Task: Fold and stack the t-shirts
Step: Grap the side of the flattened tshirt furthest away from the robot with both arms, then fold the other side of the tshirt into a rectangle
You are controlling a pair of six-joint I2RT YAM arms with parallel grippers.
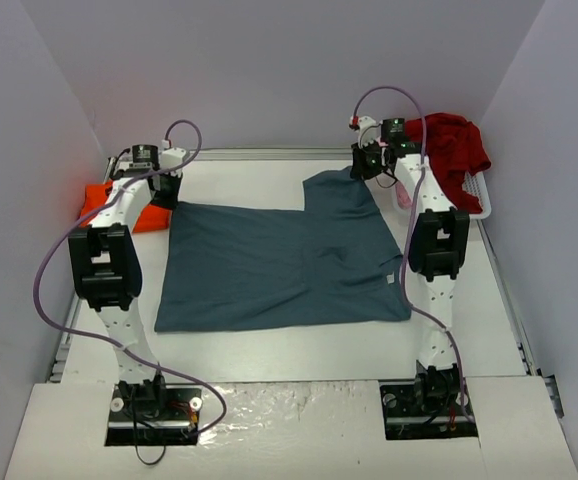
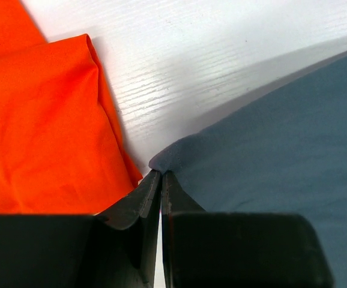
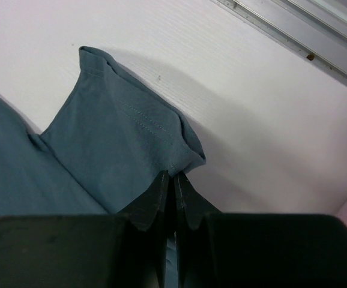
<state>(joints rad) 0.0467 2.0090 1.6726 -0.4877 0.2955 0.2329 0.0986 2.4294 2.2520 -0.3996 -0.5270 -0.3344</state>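
Slate blue-grey cloth fills the middle of the top view: one t-shirt [image 1: 279, 265] lies spread flat on the white table [image 1: 299, 350], its far edge toward the top of the frame. The left gripper [image 2: 161, 174] sits at the shirt's upper-left corner. Its wrist view shows the jaws closed to a sliver with the corner of the cloth pinched between the tips. The right gripper [image 3: 173, 175] is at the upper right, jaws likewise closed, nipping the hem of a sleeve that sticks out toward the top of the frame. An orange shirt [image 1: 99, 200] lies folded at the left edge, just beside the left gripper. A dark red shirt [image 1: 454, 145] hangs over a white basket [image 1: 477, 200] in the upper right.

I judge this to be an early fold of the blue-grey shirt, with both far corners held and nothing stacked on it. The next move likely calls for both arms to lift together and carry the far edge toward the bottom of the frame. Even tension should let the cloth land square without dragging the near edge.
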